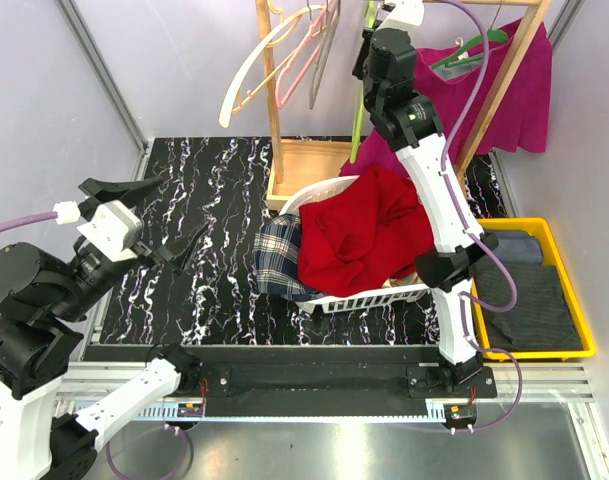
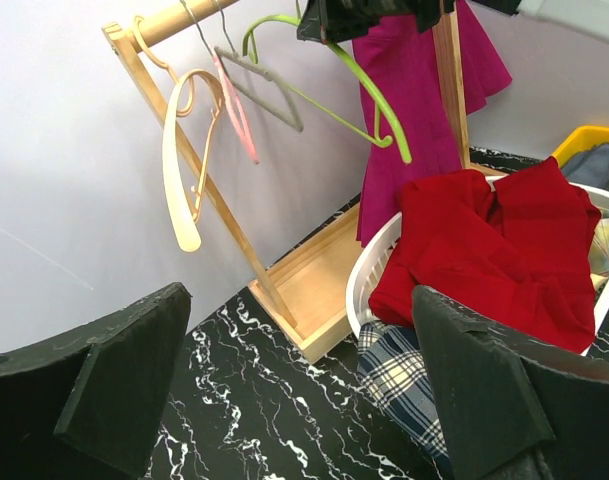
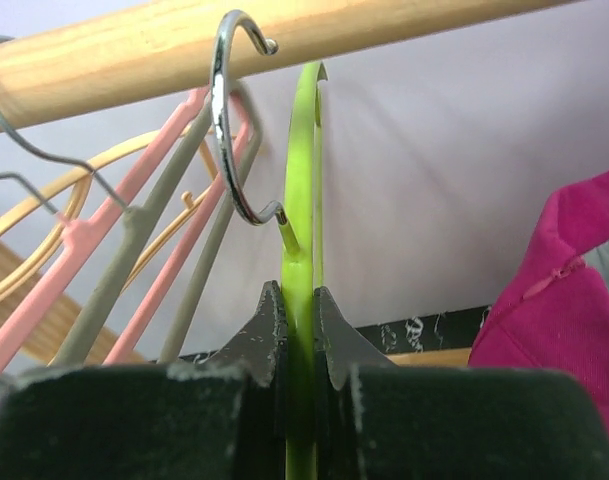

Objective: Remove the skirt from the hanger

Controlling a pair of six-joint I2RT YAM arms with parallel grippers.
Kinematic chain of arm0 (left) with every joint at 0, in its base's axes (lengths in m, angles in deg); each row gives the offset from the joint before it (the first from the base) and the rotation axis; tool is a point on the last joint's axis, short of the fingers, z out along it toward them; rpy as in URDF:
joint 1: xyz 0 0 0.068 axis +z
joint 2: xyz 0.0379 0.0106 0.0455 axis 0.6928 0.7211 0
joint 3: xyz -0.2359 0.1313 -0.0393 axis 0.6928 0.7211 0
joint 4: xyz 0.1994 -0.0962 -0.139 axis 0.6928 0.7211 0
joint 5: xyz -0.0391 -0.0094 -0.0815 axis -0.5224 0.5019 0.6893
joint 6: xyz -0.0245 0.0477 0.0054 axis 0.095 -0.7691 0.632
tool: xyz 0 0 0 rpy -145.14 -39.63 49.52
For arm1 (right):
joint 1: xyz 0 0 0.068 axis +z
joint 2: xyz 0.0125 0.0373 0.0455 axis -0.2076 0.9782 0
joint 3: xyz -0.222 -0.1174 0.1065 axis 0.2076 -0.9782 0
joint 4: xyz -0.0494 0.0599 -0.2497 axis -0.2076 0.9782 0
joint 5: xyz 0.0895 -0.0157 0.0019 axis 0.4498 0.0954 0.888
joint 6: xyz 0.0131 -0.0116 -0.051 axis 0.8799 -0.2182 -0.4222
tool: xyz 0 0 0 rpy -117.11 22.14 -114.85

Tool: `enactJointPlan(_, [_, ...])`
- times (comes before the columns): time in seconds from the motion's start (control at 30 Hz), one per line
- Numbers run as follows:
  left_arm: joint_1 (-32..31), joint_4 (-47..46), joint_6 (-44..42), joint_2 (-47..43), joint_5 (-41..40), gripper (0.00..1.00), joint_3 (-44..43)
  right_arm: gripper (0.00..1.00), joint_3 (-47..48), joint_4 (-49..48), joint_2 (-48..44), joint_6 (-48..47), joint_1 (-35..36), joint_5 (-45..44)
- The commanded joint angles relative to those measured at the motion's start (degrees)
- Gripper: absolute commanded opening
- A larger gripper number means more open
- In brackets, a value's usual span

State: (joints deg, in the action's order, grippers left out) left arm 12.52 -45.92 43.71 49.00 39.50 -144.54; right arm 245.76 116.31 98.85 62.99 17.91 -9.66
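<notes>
Up at the rail (image 3: 284,40): my right tool (image 3: 299,325) is clamping the neck of the bare green hanger (image 3: 302,180).
Skirt: I'm taking the red garment (image 1: 359,235) for it; it's lying heaped in the white basket (image 1: 319,197), off the hanger.
Left tool (image 2: 299,380): hanging wide open over the table (image 1: 214,190), gripping nothing.
Risk: the pink and grey hangers are close to my hanger. If I'm letting go before my hanger is seating, I'm dropping it, and if I'm tugging, I'm likely dragging neighbours along.

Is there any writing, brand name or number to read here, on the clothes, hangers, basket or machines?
None: no readable text in any view.
The red garment, plaid cloth, green hanger, white basket and yellow tray show no lettering, and the arms carry no legible label.
</notes>
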Motion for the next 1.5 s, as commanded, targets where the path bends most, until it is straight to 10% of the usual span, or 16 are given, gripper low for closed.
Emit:
enactJointPlan(0.0, [0.48, -3.0, 1.21, -1.42, -0.57, 0.99, 0.0, 0.0, 4.62, -12.14, 1.18, -5.27, -1.59, -3.92])
enactJointPlan(0.43, [1.53, -1.6, 2.35, -2.39, 0.31, 0.99, 0.8, 0.0, 2.34, -17.86, 1.28, -1.77, -9.14, 0.9])
enactJointPlan(1.13, [3.73, -3.18, 4.11, -2.21, 4.97, 0.99, 1.41, 0.0, -15.76, -1.07, -4.25, 8.61, -9.86, 14.27])
enactJointPlan(1.2, [3.73, -3.44, 4.2, -2.3, 5.23, 0.99, 1.67, 0.08, -16.64, -0.98, -5.05, 8.0, -8.8, 14.88])
enactJointPlan(1.37, [3.73, -3.8, 4.37, -2.48, 5.76, 0.99, 1.67, 0.91, -17.34, 1.46, -8.04, 7.2, -6.6, 15.24])
enactJointPlan(1.47, [3.73, -4.06, 4.29, -2.57, 6.19, 0.99, 1.85, 1.0, -19.79, 3.14, -11.72, 7.55, -6.42, 15.41])
